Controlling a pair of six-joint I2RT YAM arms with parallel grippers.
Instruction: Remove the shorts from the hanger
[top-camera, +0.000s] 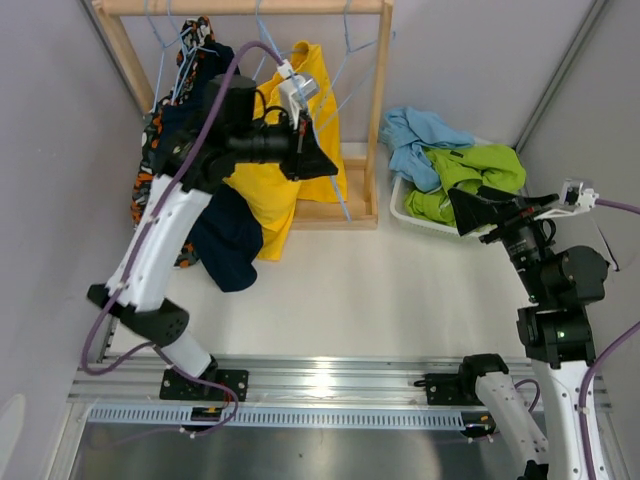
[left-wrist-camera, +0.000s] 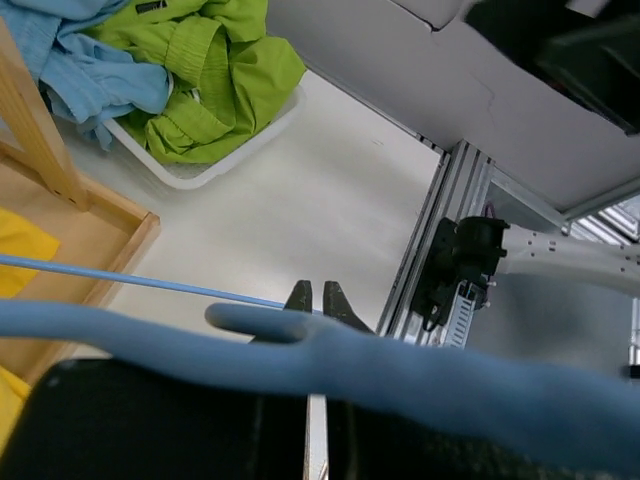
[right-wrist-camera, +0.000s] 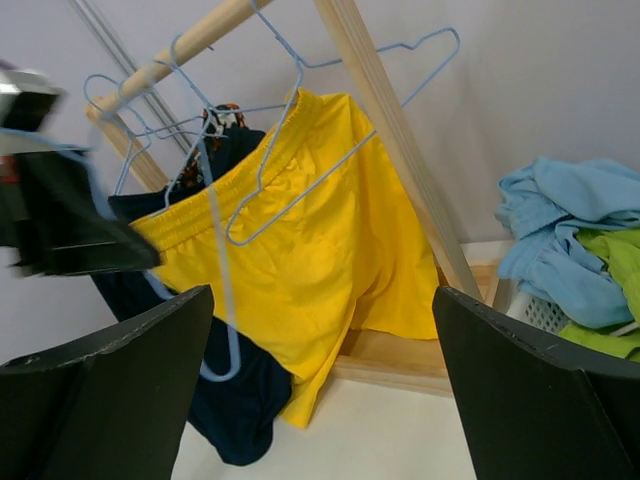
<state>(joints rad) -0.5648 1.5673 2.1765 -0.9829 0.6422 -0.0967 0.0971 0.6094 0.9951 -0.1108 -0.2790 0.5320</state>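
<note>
Yellow shorts (top-camera: 285, 170) hang on a blue wire hanger on the wooden rack (top-camera: 378, 100); they also show in the right wrist view (right-wrist-camera: 330, 250). Dark navy shorts (top-camera: 225, 240) droop to the table beside them. Camouflage shorts (top-camera: 150, 160) hang at the rack's left. Lime green shorts (top-camera: 475, 170) and light blue shorts (top-camera: 415, 135) lie in the white basket (top-camera: 400, 208). My left gripper (top-camera: 325, 165) is in front of the yellow shorts, its fingers (left-wrist-camera: 300, 298) pinched on a thin blue hanger wire (left-wrist-camera: 130, 280). My right gripper (top-camera: 462, 208) is wide open and empty by the basket, facing the rack (right-wrist-camera: 322, 300).
Several empty blue hangers (right-wrist-camera: 390, 50) hang on the rack's rail. The rack's wooden base (top-camera: 335, 212) lies on the table next to the basket. Grey walls close in left and right. An aluminium rail (top-camera: 330, 380) carries the arm bases at the near edge.
</note>
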